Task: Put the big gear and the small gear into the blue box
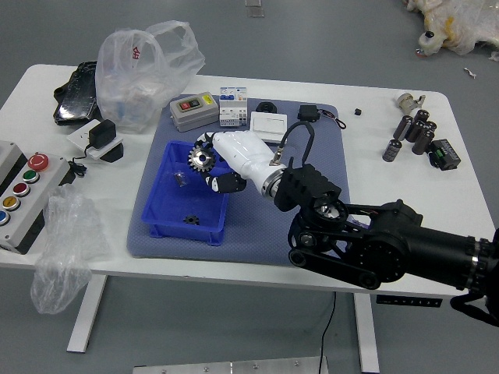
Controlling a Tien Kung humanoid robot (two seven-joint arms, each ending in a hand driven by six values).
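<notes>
My right hand point(212, 167) is over the upper right part of the blue box point(184, 231), its fingers closed on the big gear point(201, 160). The big gear is silvery metal with teeth around its rim and hangs above the box, facing the camera. Inside the box, near its front wall, lies the small dark gear point(191, 220). A small shiny piece point(181, 179) also lies in the box, close to the held gear in the picture.
The box stands on a grey-blue mat point(269, 245). Behind it are a grey device point(193, 111), white modules point(232, 107) and a white square box point(267, 128). A button panel point(27, 191) and plastic bags point(144, 74) lie left; black cylinders point(413, 130) stand right.
</notes>
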